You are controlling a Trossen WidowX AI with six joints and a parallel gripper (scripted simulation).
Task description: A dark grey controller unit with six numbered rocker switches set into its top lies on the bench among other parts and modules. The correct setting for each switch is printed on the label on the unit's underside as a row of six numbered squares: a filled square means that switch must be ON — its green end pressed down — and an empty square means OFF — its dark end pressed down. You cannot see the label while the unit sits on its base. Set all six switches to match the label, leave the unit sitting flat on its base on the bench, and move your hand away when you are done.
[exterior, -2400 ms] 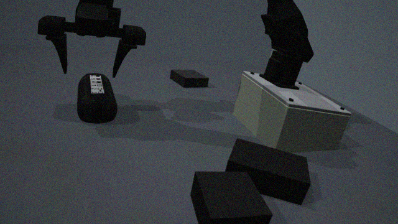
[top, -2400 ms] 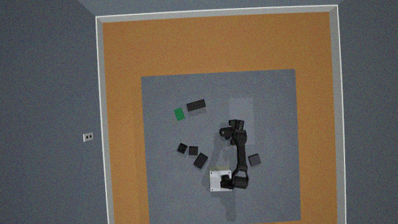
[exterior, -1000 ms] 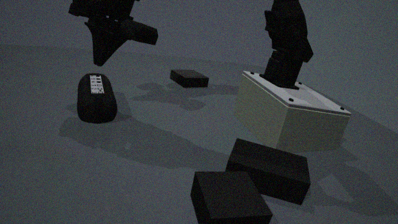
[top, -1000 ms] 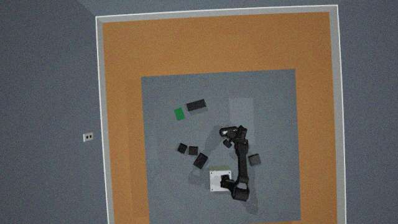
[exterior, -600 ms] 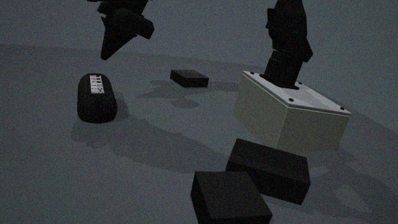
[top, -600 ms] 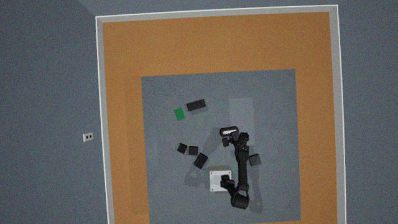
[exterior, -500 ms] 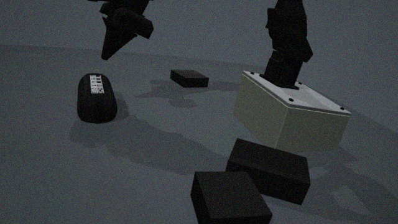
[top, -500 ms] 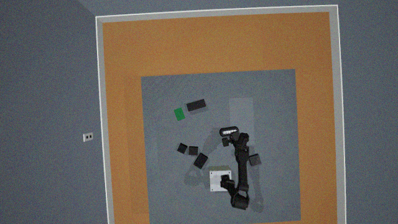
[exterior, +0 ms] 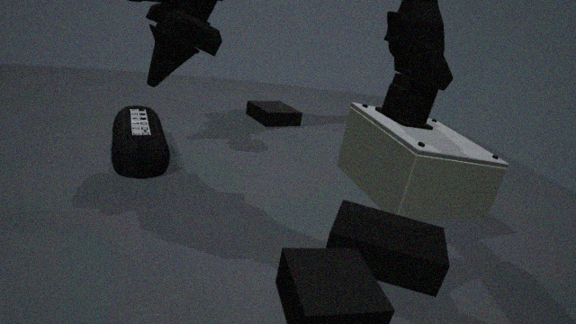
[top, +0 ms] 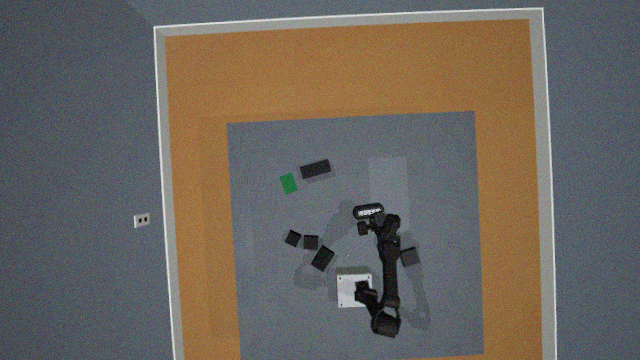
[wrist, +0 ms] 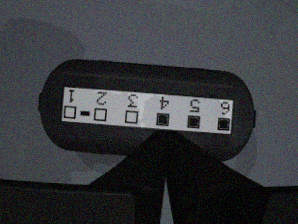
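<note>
The dark controller unit (top: 358,212) (exterior: 141,157) (wrist: 150,77) lies upside down on the bench, its label facing up. The white label (exterior: 139,121) (wrist: 147,102) reads, in the wrist view, empty squares at 1, 2 and 3 and filled squares at 4, 5 and 6, with a small dark dash between 1 and 2. The switches are underneath and hidden. My gripper (exterior: 153,84) (wrist: 164,140) is shut and empty, its fingertips together above the unit. In the wrist view the tips overlap the unit's near edge by squares 4 and 5.
A pale box (top: 347,282) (exterior: 454,184) stands by the arm's base, a dark arm part rising from its lid. Dark blocks (top: 322,258) (exterior: 387,243) lie near it; another dark block (top: 410,256) (exterior: 274,113) is beside the arm. A long dark block (top: 315,169) and green piece (top: 288,183) lie farther off.
</note>
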